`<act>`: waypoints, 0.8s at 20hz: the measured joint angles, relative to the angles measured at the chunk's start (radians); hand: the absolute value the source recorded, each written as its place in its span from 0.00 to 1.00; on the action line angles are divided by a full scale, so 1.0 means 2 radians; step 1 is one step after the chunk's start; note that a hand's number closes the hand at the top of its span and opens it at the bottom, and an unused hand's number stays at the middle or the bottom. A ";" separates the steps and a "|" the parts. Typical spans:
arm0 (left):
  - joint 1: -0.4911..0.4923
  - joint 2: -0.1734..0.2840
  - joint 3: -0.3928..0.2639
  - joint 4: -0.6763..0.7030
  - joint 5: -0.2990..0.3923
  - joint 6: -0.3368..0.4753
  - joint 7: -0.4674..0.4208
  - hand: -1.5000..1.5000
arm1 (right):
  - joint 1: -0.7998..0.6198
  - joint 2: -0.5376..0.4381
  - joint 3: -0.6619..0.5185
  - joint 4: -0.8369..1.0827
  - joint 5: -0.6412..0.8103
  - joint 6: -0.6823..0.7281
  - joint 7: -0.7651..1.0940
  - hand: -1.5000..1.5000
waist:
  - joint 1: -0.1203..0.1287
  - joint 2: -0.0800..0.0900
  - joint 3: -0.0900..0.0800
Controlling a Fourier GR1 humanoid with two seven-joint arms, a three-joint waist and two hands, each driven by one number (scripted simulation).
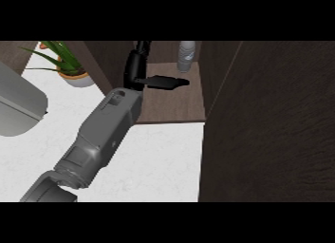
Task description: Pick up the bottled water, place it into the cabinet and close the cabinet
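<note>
We note the dark cabinet door (pixel 282 123) filling the right side, swung open beside the cabinet (pixel 171 102) whose wooden shelf meets the white bench (pixel 162 161) at its near edge. One grey forearm rises from the lower left edge, and which arm it is we cannot tell; its black hand (pixel 143 71) sits over the shelf, thumb out sideways, fingers straight and holding nothing. The bottled water (pixel 186 56) stands upright at the shelf's back right corner, apart from the hand; a potted plant (pixel 68 64) sits at the bench's far left.

Dk brown cabinet (pixel 282 123), white marbled counter (pixel 162 161), black robot hand (pixel 138 71), grey bottle (pixel 186 56), green plant (pixel 58 54)
</note>
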 measured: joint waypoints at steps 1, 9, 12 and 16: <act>0.004 0.000 -0.009 -0.007 0.001 -0.002 -0.002 0.00 | 0.004 -0.002 0.001 -0.004 0.001 0.000 0.000 0.00 | 0.002 -0.001 0.000; 0.061 0.001 -0.061 -0.086 0.036 -0.032 0.016 0.00 | 0.011 0.000 -0.002 0.007 0.004 -0.007 -0.009 0.00 | 0.021 -0.009 -0.001; 0.087 0.001 -0.078 -0.133 0.055 -0.053 0.036 0.00 | 0.021 0.000 0.003 -0.006 0.006 -0.013 -0.005 0.00 | 0.026 -0.010 -0.001; 0.133 0.002 -0.105 -0.206 0.072 -0.052 0.066 0.00 | 0.023 0.000 0.006 -0.004 0.010 -0.015 -0.006 0.00 | 0.033 -0.013 -0.001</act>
